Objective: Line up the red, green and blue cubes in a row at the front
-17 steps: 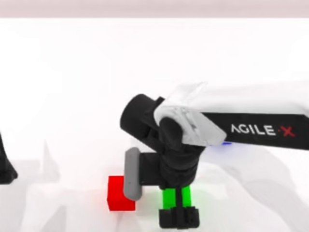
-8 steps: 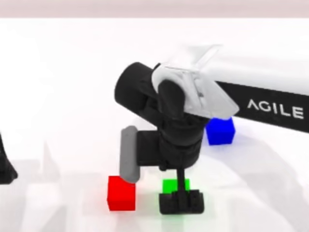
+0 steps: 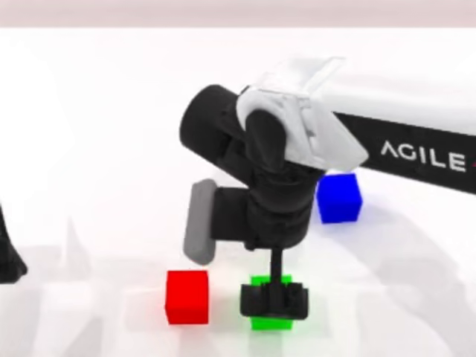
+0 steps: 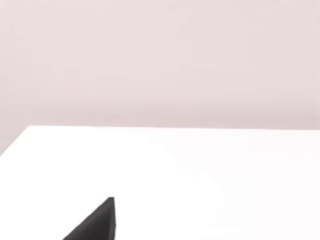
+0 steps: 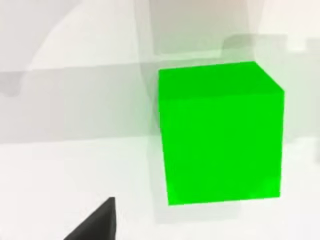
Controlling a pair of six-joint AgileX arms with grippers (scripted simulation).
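My right fingers [image 3: 274,300] hang directly over the green cube [image 3: 272,320] at the front of the worktop [image 3: 104,149]; whether they are spread or closed I cannot tell, since from above the dark fingertip block hides the cube's top and the right wrist view shows the cube [image 5: 220,135] resting on the surface with nothing gripping its sides; my guess is that it has been let go. Just beside it, toward the top view's left, sits the red cube [image 3: 187,297], apart from it by a small gap and roughly level with it. The blue cube [image 3: 339,197] lies farther back, to the right of my wrist, well apart from the other two; so two of three look placed, and blue is left to bring forward, presumably to the right of green. My left arm [image 3: 7,256] is parked at the left edge.

Against half a second ago, my wrist has lifted and drawn back a little, more of green shows beneath the fingers, and red and blue have not moved.
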